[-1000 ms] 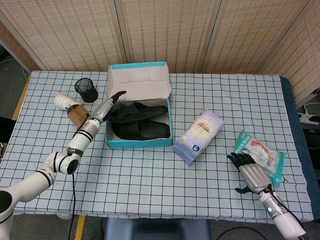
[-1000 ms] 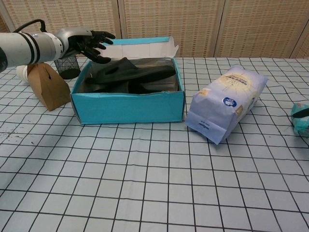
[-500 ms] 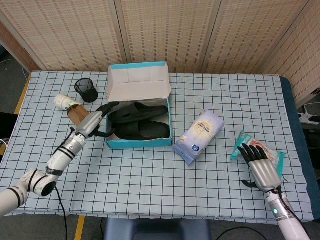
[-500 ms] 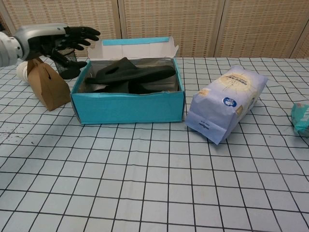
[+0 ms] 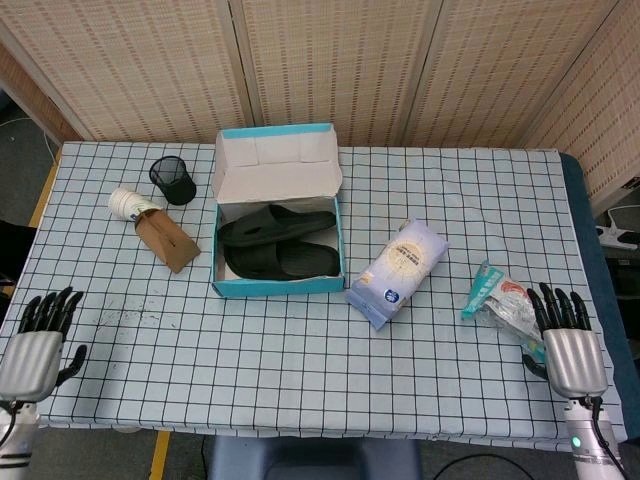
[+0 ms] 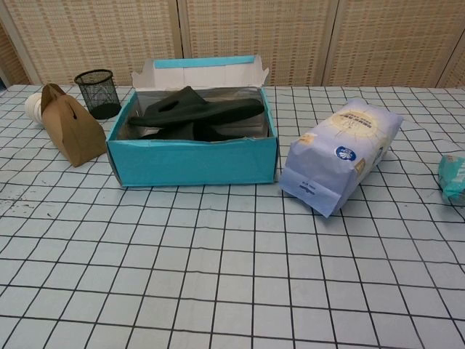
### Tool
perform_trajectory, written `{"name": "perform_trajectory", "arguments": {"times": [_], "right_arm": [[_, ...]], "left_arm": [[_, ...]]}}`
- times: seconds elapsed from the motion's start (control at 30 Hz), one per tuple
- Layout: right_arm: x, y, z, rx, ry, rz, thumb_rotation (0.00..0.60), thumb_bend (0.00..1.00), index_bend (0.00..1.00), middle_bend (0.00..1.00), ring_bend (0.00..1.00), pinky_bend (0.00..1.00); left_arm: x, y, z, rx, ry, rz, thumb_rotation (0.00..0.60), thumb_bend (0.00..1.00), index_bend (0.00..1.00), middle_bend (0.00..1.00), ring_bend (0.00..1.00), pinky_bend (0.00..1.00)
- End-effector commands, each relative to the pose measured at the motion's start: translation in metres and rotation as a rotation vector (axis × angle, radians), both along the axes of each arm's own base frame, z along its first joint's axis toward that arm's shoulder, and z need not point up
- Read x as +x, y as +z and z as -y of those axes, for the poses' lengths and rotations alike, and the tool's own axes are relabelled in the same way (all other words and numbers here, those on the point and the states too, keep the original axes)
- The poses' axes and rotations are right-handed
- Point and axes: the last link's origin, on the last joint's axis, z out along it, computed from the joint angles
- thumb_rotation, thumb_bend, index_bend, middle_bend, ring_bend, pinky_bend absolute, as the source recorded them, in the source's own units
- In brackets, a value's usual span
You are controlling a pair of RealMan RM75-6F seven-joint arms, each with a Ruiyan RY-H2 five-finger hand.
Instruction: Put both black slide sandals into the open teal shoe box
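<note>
So we're looking at a table (image 5: 300,340) with a checked cloth filling most of both views. Sitting upper middle in the head view is the teal box (image 5: 279,285), lid flipped up at the back. Both black sandals (image 5: 280,247) are lying inside it, one partly on top of the other; in the chest view the upper one (image 6: 196,109) is poking a bit above the box's (image 6: 192,161) front wall.

Right of the box, centre-right of frame, a white and blue bag (image 5: 398,272) is lying tilted, close to the box corner; whether it's touching the box, we can't tell. In the chest view the bag (image 6: 341,155) is leaning at right of centre.

Over at the left, a brown paper carton (image 5: 167,240) is sitting just beside the box, with a white cup (image 5: 128,203) on its side right behind it and a black mesh cup (image 5: 173,181) further up.

A teal snack pack (image 5: 503,302) is lying near the right edge.

We're seeing our left hand (image 5: 36,341) at the bottom left corner, and our right hand (image 5: 571,343) at the bottom right, just beside the snack pack. Both are holding nothing, fingers spread and pointing up the frame. Neither one is showing in the chest view.
</note>
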Motion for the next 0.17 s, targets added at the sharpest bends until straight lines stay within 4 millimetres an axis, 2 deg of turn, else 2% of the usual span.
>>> {"name": "perform_trajectory", "arguments": {"times": [0.03,0.17], "right_arm": [[0.0028,0.0047,-0.0032,-0.023,0.006,0.028,0.6,0.04,0.0,0.0,0.0,0.0],[0.0042,0.0085,-0.0054,-0.035,0.015,0.039,0.6,0.04,0.0,0.0,0.0,0.0]], "left_arm": [[-0.0068,0.0058,0.0278,0.047,0.063,-0.073,0.6,0.42,0.0,0.0,0.0,0.02],[-0.0072,0.0085,0.0271,0.059,0.058,-0.076,0.6,0.42,0.0,0.0,0.0,0.02]]}}
